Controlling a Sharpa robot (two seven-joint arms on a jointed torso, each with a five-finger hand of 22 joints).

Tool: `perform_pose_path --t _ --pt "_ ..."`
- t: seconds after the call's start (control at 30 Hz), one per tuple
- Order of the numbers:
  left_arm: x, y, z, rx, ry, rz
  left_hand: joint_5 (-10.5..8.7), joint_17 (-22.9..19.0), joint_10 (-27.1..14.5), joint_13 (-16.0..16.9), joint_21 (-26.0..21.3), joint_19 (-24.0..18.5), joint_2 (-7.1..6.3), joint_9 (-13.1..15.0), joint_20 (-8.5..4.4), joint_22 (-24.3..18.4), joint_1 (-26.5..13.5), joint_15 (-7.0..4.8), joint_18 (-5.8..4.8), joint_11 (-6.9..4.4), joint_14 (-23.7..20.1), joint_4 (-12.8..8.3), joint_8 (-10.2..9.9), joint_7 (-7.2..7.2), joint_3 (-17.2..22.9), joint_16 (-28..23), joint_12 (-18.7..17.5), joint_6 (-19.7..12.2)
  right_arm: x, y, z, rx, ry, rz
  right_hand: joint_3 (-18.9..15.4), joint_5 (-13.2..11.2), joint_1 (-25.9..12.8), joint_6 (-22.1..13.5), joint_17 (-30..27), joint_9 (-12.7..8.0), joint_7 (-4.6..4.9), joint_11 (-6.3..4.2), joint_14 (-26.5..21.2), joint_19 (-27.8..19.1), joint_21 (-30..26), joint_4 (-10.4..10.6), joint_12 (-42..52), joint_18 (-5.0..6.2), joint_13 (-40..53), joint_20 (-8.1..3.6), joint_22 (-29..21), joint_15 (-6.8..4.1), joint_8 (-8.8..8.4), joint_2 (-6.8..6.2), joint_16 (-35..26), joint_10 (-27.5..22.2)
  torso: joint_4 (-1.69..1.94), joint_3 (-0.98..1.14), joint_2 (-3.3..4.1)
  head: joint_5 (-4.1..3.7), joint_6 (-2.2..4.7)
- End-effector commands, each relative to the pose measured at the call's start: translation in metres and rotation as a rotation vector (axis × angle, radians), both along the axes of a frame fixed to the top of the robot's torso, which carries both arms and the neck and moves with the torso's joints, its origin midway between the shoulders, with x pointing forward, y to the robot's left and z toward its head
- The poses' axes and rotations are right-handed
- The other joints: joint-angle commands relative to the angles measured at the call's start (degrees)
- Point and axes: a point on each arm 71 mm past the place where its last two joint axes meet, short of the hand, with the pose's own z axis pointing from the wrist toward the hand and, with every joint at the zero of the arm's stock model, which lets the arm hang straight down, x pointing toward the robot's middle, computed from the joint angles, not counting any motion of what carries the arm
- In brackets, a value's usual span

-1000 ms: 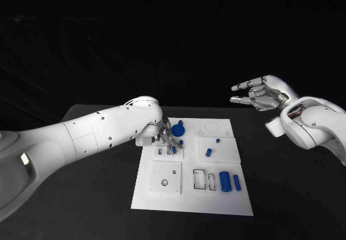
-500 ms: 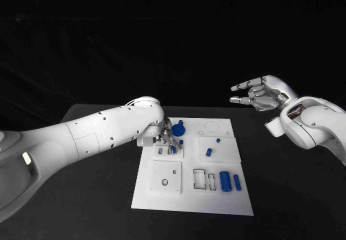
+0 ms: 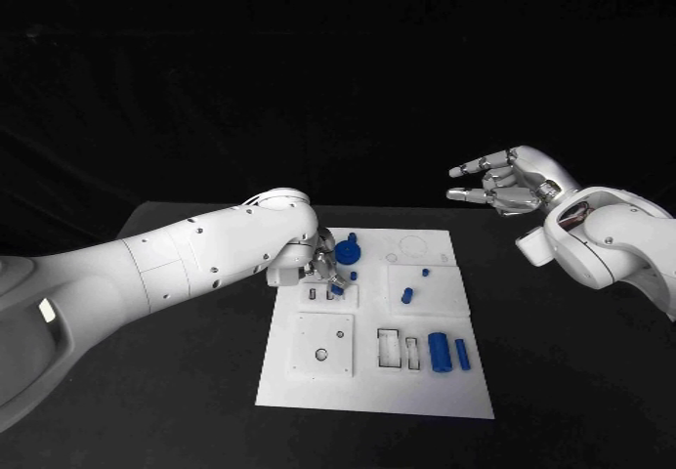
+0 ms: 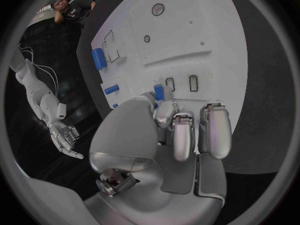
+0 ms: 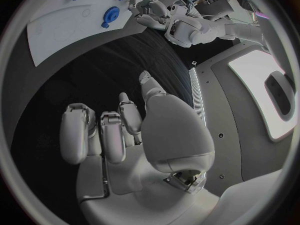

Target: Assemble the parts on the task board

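The white task board [image 3: 373, 391] lies in the middle of the black table. My left hand [image 3: 321, 268] hangs over its upper left section and pinches a small blue part [image 3: 335, 288] between thumb and a finger. In the left wrist view the small blue part [image 4: 159, 91] sits just by two narrow slots [image 4: 170, 84] in the board [image 4: 206, 30]. A blue gear [image 3: 348, 256] stands right beside the hand. My right hand [image 3: 500, 182] is raised behind the board's far right corner, fingers apart, holding nothing.
Two small blue pegs [image 3: 424, 274] [image 3: 405, 295] stand on the board's right section. A thick blue cylinder [image 3: 440, 353] and a slimmer one [image 3: 464, 356] lie lower right, next to rectangular recesses [image 3: 389, 350]. A raised square plate [image 3: 324, 347] with holes sits lower left.
My left hand has shifted very slightly over the slots with the small blue part. The right hand has stayed raised and still.
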Motion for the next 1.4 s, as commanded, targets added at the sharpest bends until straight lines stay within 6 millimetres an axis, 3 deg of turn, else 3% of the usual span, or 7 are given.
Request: perform_pose_path --t 0.03,0.27,0.7,0.83,1.1,1.4 --pt "-0.002 0.001 0.001 -0.069 -0.002 0.034 -0.51 15.06 0.14 -0.42 -0.17 1.81 -1.66 0.58 0.11 1.39 -2.01 0.71 -0.81 -0.05 6.01 -10.82 0.38 0.26 13.52 0.17 -0.41 -0.08 0.0 0.002 -0.002 -0.014 0.006 0.016 -0.5 -0.51 0.06 0.18 10.51 0.05 -0.16 -0.32 4.69 -0.16 -0.28 0.17 -0.25 1.12 1.73 -0.38 -0.11 -0.07 0.22 0.21 -0.24 0.09 -0.06 0.02 0.05 0.11 -0.12" --pt "-0.008 0.008 0.004 -0.093 -0.018 0.047 -0.71 15.06 0.29 -0.52 -0.13 1.84 -2.42 1.43 0.1 1.56 -3.56 0.76 -0.82 -0.16 6.01 -11.96 0.88 0.29 15.91 0.17 -0.42 -0.09 0.002 0.0 -0.003 -0.015 0.007 0.011 -0.56 -0.64 0.03 0.19 10.54 0.05 -0.16 -0.32 4.7 -0.13 -0.26 0.19 -0.24 1.11 1.72 -0.38 -0.05 -0.07 0.21 0.22 -0.23 0.1 0.23 0.04 -0.07 0.06 -0.23" --pt "-0.018 0.017 0.001 -0.067 -0.119 0.043 -0.86 15.06 0.74 -0.02 0.31 2.08 -3.01 1.96 0.1 2.34 -4.35 0.67 -0.98 -0.23 6.01 -12.67 1.26 0.2 16.77 0.17 0.06 -0.06 0.002 -0.003 -0.004 -0.016 0.011 0.007 -0.75 -0.89 -0.15 0.21 10.49 0.05 -0.16 -0.32 4.69 -0.16 -0.34 0.37 -0.32 1.13 1.61 -0.39 -0.17 -0.07 0.22 0.36 -0.27 0.06 0.27 0.04 -0.07 0.57 -0.51" --pt "-0.019 0.018 -0.002 -0.058 -0.159 0.046 -1.12 15.06 0.95 0.24 0.43 2.15 -3.1 2.09 0.08 2.56 -4.59 0.65 -1.02 -0.26 6.01 -12.78 1.36 0.16 16.93 0.17 0.31 -0.02 0.002 -0.003 -0.004 -0.015 0.011 0.007 -0.75 -0.89 -0.15 0.21 10.49 0.05 -0.16 -0.32 4.69 -0.16 -0.34 0.37 -0.32 1.13 1.61 -0.39 -0.17 -0.07 0.22 0.36 -0.27 0.06 0.46 0.03 -0.06 0.39 -0.45" --pt "-0.02 0.014 -0.006 -0.027 -0.209 0.032 -1.67 15.06 1.24 0.57 0.6 2.24 -3.16 2.3 0.05 2.85 -4.97 0.61 -1.07 -0.32 6.01 -13.0 1.47 0.09 17.25 0.17 0.63 0.01 0.002 -0.002 -0.005 -0.014 0.013 0.01 -0.75 -0.89 -0.15 0.21 10.49 0.05 -0.16 -0.32 4.69 -0.16 -0.34 0.37 -0.32 1.13 1.61 -0.39 -0.17 -0.07 0.22 0.36 -0.27 0.06 0.22 0.01 0.02 0.63 -0.48" --pt "-0.021 0.014 -0.009 -0.005 -0.199 0.016 -2.23 15.06 1.3 0.6 0.63 2.26 -3.19 2.43 0.02 2.92 -5.24 0.58 -1.08 -0.35 6.01 -13.21 1.51 0.05 17.51 0.17 0.68 0.01 0.002 -0.002 -0.006 -0.014 0.016 0.011 -0.84 -0.92 -0.26 0.21 10.48 0.05 -0.16 -0.32 4.68 -0.16 -0.35 0.47 -0.33 1.13 1.58 -0.39 -0.18 -0.07 0.22 0.42 -0.29 0.06 0.27 0.03 -0.02 0.54 -0.72"
